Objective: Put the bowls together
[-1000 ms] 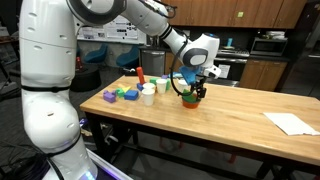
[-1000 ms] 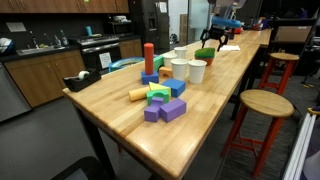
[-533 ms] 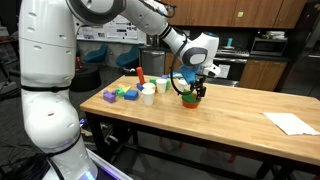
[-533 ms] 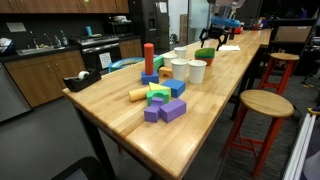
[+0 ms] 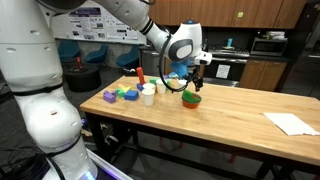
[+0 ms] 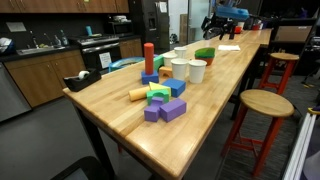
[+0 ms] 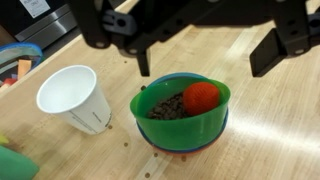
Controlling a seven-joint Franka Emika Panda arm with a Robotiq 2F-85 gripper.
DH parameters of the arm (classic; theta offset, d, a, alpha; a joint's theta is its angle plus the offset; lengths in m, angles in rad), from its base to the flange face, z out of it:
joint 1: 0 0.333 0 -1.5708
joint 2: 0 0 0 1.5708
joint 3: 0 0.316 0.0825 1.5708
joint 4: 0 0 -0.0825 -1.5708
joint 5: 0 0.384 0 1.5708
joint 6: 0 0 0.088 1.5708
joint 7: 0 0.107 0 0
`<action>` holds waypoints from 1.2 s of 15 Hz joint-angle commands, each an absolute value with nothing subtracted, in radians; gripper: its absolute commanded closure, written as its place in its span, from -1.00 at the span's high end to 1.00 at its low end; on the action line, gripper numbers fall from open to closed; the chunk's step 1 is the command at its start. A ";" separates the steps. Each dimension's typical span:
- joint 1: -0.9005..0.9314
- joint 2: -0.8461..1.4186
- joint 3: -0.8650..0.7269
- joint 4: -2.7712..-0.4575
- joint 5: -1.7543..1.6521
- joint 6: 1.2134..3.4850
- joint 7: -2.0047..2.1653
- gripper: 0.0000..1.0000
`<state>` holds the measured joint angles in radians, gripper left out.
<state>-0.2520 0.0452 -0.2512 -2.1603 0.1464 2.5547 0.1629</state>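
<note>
We see white cups (image 6: 197, 71) upright mid-surface (image 6: 110, 125). Colored blocks (image 6: 163, 100) are clustered near them, and a red cylinder (image 6: 149, 58) stands upright by the blocks. White paper (image 5: 290, 123) lies well apart at the other end. A round wooden stool (image 6: 265, 103) stands beside the surface.

Probably an office kitchenette: wooden cabinets (image 6: 50, 82), sink (image 6: 22, 45), microwave (image 5: 268, 44), bar stools (image 6: 265, 103).
</note>
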 commanded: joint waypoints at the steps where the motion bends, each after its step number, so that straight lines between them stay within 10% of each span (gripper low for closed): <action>1: -0.223 -0.155 -0.229 -2.369 -0.049 2.659 0.251 1.00; 18: -0.554 -0.468 0.200 -2.778 -0.836 3.140 0.804 1.00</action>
